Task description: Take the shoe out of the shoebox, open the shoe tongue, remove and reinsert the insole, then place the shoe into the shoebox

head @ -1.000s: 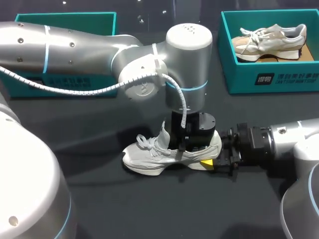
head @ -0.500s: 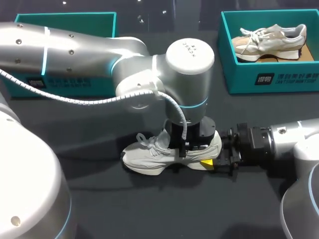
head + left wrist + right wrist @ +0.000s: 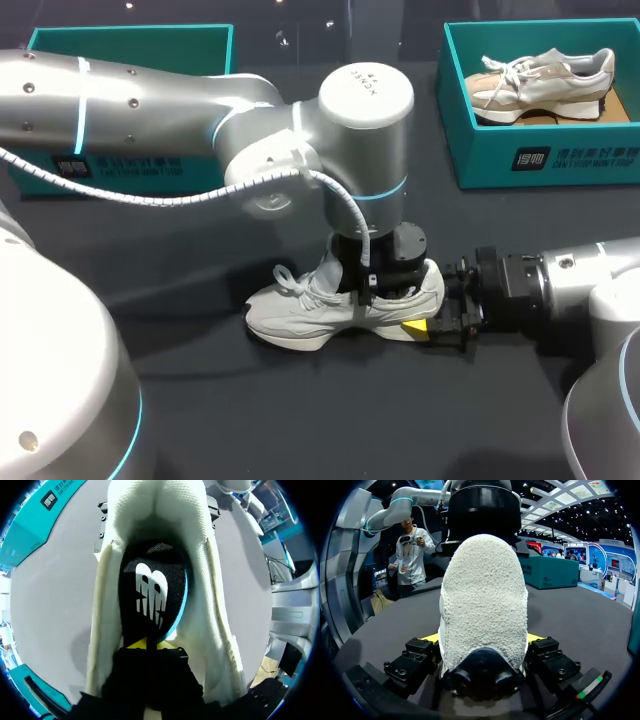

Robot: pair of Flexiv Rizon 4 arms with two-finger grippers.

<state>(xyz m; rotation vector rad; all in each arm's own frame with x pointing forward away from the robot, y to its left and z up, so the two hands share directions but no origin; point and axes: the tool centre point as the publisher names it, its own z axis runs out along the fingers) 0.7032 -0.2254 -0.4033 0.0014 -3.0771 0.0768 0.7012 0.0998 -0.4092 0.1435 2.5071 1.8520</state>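
Note:
A white-grey shoe (image 3: 300,310) lies on the dark table, toe toward my left side. My left arm reaches past the middle, and its left gripper (image 3: 378,288) points straight down into the shoe's opening. In the left wrist view the left gripper (image 3: 148,644) has its yellow tips pressed together on the narrow end of the black insole (image 3: 152,590), whose teal edge shows along one side. My right gripper (image 3: 425,326) is at the heel. In the right wrist view the shoe's heel (image 3: 482,590) fills the space between the right gripper (image 3: 482,639) fingers, touching both.
A teal shoebox (image 3: 540,160) at the back right holds a second, beige shoe (image 3: 540,80). Another teal box (image 3: 130,45) stands at the back left, partly behind my left arm. Bare table lies in front of the shoe.
My left gripper has sunk a little deeper into the shoe and its fingers have come together. The shoe's tongue stands about as high as before. The right arm has kept still.

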